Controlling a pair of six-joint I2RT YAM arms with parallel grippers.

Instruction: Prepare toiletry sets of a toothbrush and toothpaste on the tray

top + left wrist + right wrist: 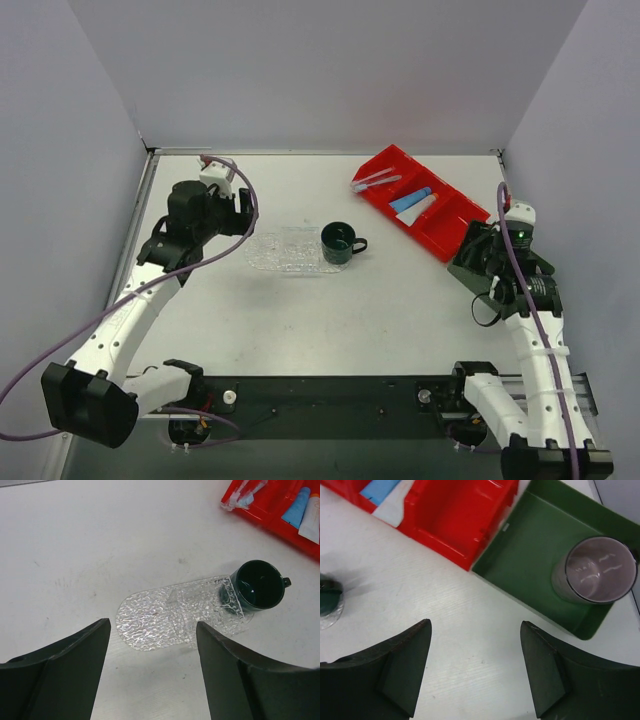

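Observation:
The clear glittery tray (pixel 275 252) (pixel 155 615) lies mid-table with no toothbrush or toothpaste on it. The wrapped toothbrushes (pixel 373 181) (pixel 242 495) and the blue tube (pixel 412 198) (pixel 296 507) and white tube (pixel 424 208) (pixel 310 520) lie in the red bin (pixel 452 226). My left gripper (pixel 238 210) (pixel 152 627) hovers open just left of the tray, nothing between its fingers. My right gripper (pixel 482 252) (pixel 475 625) is open over bare table near the bin's right end, holding nothing.
A dark green mug (pixel 340 243) (pixel 257 585) stands on the tray's right end. In the right wrist view a dark green rectangular tray (pixel 540 565) holds a mauve cup (pixel 597 570) beside the red bin (pixel 455 515). Walls enclose the table on three sides.

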